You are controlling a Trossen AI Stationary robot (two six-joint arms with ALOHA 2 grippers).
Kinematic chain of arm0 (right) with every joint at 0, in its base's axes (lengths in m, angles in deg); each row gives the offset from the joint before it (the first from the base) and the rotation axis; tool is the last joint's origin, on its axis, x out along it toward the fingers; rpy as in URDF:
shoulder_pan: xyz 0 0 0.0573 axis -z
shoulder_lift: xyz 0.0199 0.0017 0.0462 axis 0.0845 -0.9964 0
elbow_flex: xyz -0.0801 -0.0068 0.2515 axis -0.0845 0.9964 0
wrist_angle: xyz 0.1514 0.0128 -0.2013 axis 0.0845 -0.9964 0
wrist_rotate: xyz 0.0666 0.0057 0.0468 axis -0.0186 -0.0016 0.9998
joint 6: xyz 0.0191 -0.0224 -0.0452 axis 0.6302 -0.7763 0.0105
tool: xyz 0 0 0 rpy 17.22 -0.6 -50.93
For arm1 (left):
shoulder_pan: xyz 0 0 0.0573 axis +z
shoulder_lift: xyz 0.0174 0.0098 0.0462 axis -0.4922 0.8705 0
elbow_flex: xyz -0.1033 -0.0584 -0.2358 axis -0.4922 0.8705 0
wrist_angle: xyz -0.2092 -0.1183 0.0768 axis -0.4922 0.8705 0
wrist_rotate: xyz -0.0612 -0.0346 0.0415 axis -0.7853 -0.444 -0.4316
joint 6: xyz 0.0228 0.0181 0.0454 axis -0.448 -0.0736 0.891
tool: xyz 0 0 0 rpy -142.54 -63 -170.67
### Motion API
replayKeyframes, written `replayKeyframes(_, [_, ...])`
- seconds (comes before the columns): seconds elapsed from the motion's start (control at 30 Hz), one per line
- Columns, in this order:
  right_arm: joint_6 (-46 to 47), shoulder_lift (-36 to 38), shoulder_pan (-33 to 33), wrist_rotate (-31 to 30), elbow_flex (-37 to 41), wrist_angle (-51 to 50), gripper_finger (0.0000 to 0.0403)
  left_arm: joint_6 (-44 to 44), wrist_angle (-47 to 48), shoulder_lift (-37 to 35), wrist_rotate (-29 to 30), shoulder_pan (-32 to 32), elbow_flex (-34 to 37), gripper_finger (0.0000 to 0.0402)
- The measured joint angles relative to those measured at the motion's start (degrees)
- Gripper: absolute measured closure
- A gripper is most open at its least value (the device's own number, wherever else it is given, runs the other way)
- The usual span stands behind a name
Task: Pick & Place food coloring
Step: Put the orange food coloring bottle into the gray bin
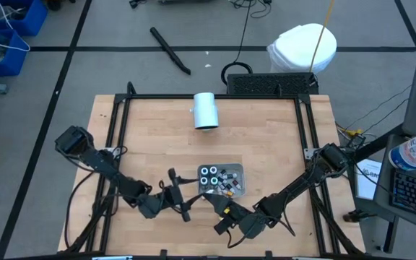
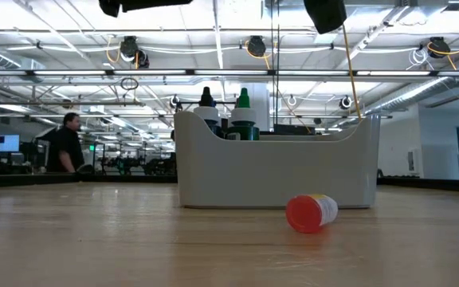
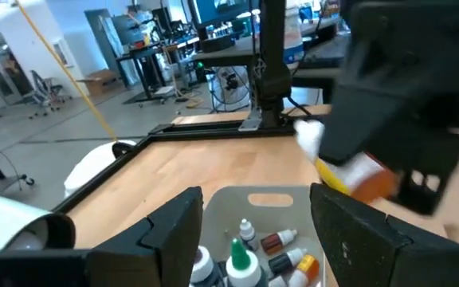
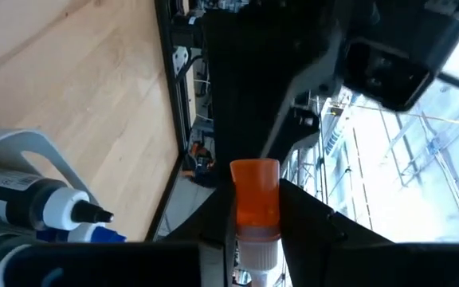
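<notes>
**Status.** My right pincer (image 1: 222, 214) is clenched on one food coloring bottle (image 4: 254, 195), gripped near its white cap with the orange base end standing clear of the fingers. It sits at about 6 o'clock of the grey tray (image 1: 238, 170), close to its near rim. My left pincer (image 3: 257, 199) is released, with nothing between its fingers. It is at about 8 o'clock of the tray and looks across its open top.

**Task items.** Most bottles (image 3: 281, 239) are inside the tray, some upright and some lying down. One red bottle (image 2: 311, 213) lies on its side on the desk (image 2: 94, 239), just in front of the tray wall and apart from it.

**Step in hand, my judgement.** The held bottle is to be placed in the tray.
- I would carry it over the rim with clearance.
- I would lower it into a gap between the upright bottles, not onto their caps.
- I would release only when it is low, because it could topple its neighbours or bounce out.
- The two pincers are close, so I would keep the left one clear of the path.

**Materials and shapes.**
- Bottles: small plastic cylinders with tapered nozzle caps. They look smooth, light and likely to roll.
- Tray: matt grey, rigid-looking, with rounded corners, a raised end wall and a slot handle.
- Desk: pale wood with visible grain.
- A white cylinder (image 1: 206, 110) lies well apart at 12 o'clock of the tray.
</notes>
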Motion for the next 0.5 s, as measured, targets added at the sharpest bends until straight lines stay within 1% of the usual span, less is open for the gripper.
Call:
replayKeyframes(0.07, [-0.58, 0.0, 0.06, -1.19, -0.01, 0.16, 0.0339, 1.74, 0.31, -0.26, 0.85, -1.08, 0.0, 0.0165])
replayKeyframes(0.1, [-0.77, 0.06, 0.3, -2.4, -0.04, 0.28, 0.0338, 2.57, 0.44, -0.32, 0.39, -1.99, 0.0, 0.0165])
replayKeyframes(0.2, [-1.64, 0.09, 1.23, -3.55, -0.07, 3.32, 0.0338, 4.49, 0.78, -0.44, 2.36, -4.63, 0.0, 0.0164])
replayKeyframes(0.27, [-1.56, 0.09, 1.6, -3.05, -0.07, 5.81, 0.0338, 6.56, -0.55, -0.46, 3.8, -5.92, 0.0, 0.0164])
replayKeyframes(0.4, [-0.46, 0.11, 2.5, -1.24, -0.07, 5.69, 0.0339, 8.04, -6.71, -0.55, 5.04, -6.71, -0.07, 0.0165])
replayKeyframes(0.5, [0.48, 0.04, 3.2, -1.16, -0.07, 5.78, 0.0336, 7.38, -6.54, -0.5, 9.39, -5.89, -0.04, 0.0165])
